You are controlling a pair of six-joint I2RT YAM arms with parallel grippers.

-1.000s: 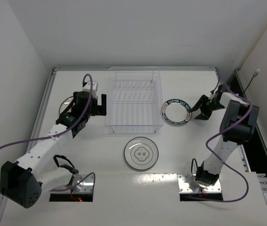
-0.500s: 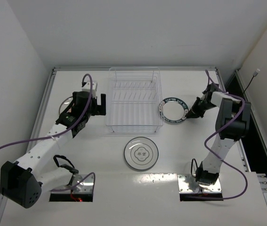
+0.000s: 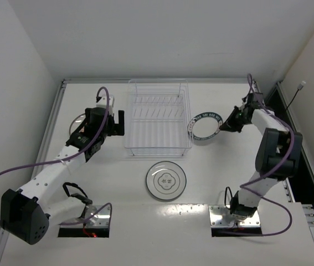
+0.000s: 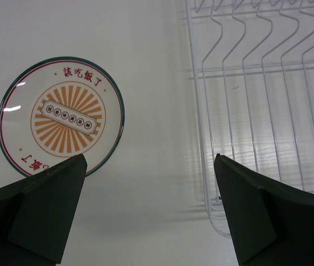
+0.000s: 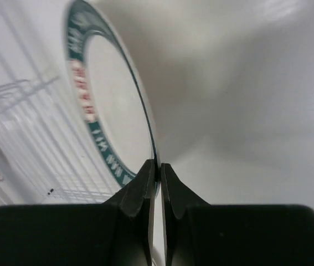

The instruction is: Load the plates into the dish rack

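Note:
My right gripper [image 3: 222, 126] [image 5: 158, 166] is shut on the right rim of the dark-blue-rimmed plate [image 3: 203, 126] [image 5: 109, 108]. That plate is lifted and tilted on edge just right of the clear dish rack [image 3: 158, 119] [image 4: 256, 105]. The plate with a thin dark rim and central motif [image 3: 166, 180] lies flat in front of the rack. The orange sunburst plate [image 4: 62, 116] [image 3: 77, 120] lies flat left of the rack, mostly hidden under my left arm in the top view. My left gripper [image 3: 117, 124] [image 4: 150, 166] hangs open between that plate and the rack, holding nothing.
The rack's slots hold nothing. Raised rails edge the table at the back [image 3: 157, 81] and along the left side [image 3: 54, 119]. White walls close in on three sides. A dark gap [image 3: 295, 138] runs beyond the table's right edge.
My right gripper closed on the blue-rimmed plate's rim, then raised and tilted it while shifting slightly toward the rack and back. The left arm has not moved.

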